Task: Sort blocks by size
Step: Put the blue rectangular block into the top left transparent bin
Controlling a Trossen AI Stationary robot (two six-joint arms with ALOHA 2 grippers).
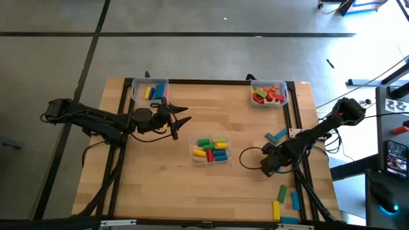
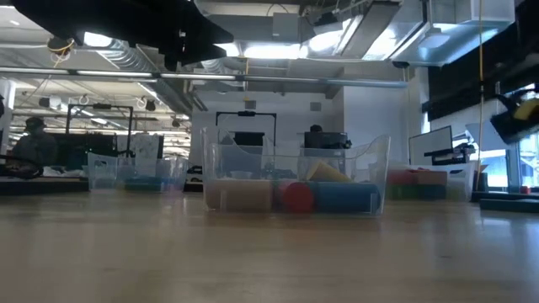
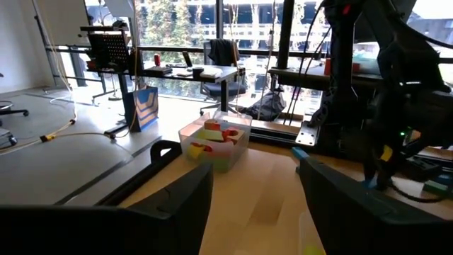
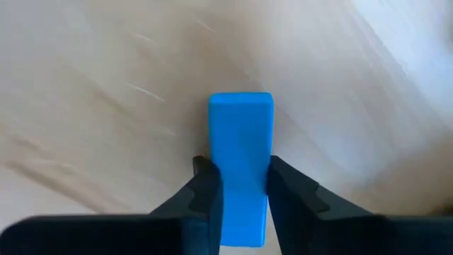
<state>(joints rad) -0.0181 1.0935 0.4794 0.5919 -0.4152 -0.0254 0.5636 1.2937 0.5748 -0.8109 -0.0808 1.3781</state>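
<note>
A blue block (image 4: 240, 134), a short flat bar, is held just above the wooden table near its right edge. My right gripper (image 4: 241, 177) points down over it with one finger against each long side. In the high view, my right gripper (image 1: 268, 163) hides this block. My left gripper (image 1: 182, 120) hangs level above the table's left half, near the far-left bin. It is open, and its fingers (image 3: 177, 205) stand wide apart with nothing between them. Loose blocks lie near the right arm: several blue (image 1: 276, 136), one green (image 1: 282, 192) and one yellow (image 1: 277, 209). My right gripper pinches the blue block by its two long sides (image 4: 241, 188), toward one end, between its two fingers (image 4: 207, 191). The fingers come from above, pointing down, and lie across the bar. The block is held flat just above the table.
Three clear bins hold blocks: one at the far left (image 1: 150, 89), one at the far right (image 1: 269, 93) and one in the middle (image 1: 211, 150). More blue blocks (image 1: 296, 200) lie at the near right corner. A dark cable loop (image 1: 250, 157) lies beside my right gripper.
</note>
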